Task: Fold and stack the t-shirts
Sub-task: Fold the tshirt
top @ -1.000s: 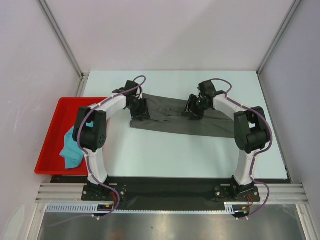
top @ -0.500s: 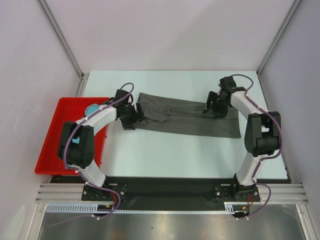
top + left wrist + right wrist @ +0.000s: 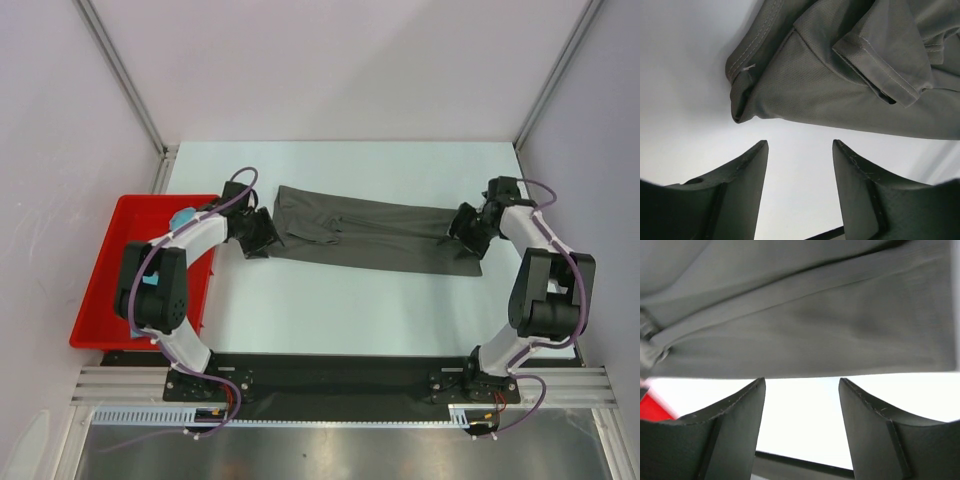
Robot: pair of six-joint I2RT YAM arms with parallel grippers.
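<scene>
The dark grey t-shirt (image 3: 375, 237) lies on the white table as a long folded strip, slanting down to the right. My left gripper (image 3: 262, 236) stands at its left end, open, and in the left wrist view the left gripper (image 3: 800, 145) has nothing between its fingers, with the grey t-shirt's corner (image 3: 840, 85) just ahead. My right gripper (image 3: 468, 231) is at the strip's right end. Seen from the right wrist, the right gripper (image 3: 801, 381) is open over bare table, short of the grey t-shirt's edge (image 3: 805, 315). The teal t-shirt (image 3: 183, 215) shows only in small patches behind the left arm.
A red tray (image 3: 100, 290) sits off the table's left edge, and its corner (image 3: 650, 407) also shows in the right wrist view. Grey walls with metal posts close in the back and both sides. The arm bases stand on the black rail (image 3: 330, 375) at the near edge.
Both grippers have slid outward along the grey t-shirt, left one leftward, right one rightward, and come off its ends. The shirt still lies much as it did before.
</scene>
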